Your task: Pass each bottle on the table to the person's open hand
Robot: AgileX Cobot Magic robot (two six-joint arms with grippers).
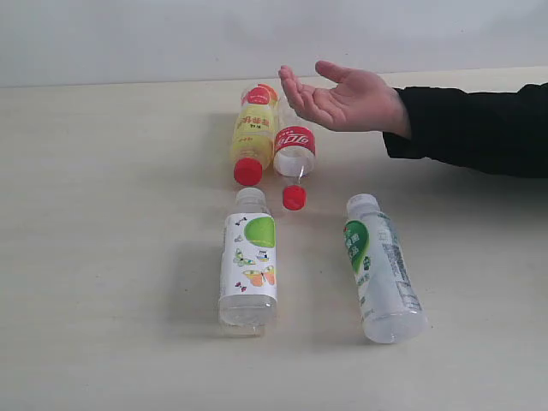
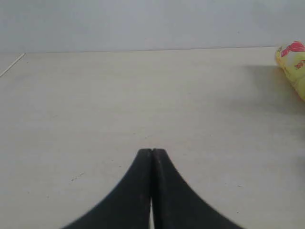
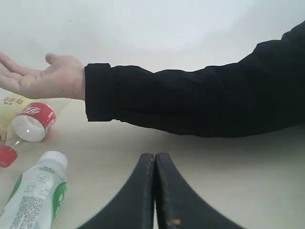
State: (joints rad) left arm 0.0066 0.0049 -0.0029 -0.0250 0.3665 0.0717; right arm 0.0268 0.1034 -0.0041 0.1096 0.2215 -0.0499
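Several bottles lie on the pale table [image 1: 103,214]. A yellow bottle [image 1: 253,137] with a red cap and a clear red-label bottle [image 1: 294,152] lie side by side at the back, under the person's open hand [image 1: 342,97], palm up. Two white-capped green-label bottles lie nearer: one [image 1: 248,265] in the middle, one [image 1: 384,270] to its right. Neither gripper shows in the exterior view. My left gripper [image 2: 152,151] is shut and empty over bare table, with the yellow bottle [image 2: 293,64] far off. My right gripper [image 3: 155,156] is shut and empty, below the black sleeve [image 3: 190,100], near a green-label bottle [image 3: 35,195].
A red cap [image 1: 294,198] closes the red-label bottle's neck. The person's black-sleeved forearm [image 1: 471,128] stretches in from the right at the back. A pale wall [image 1: 128,38] stands behind the table.
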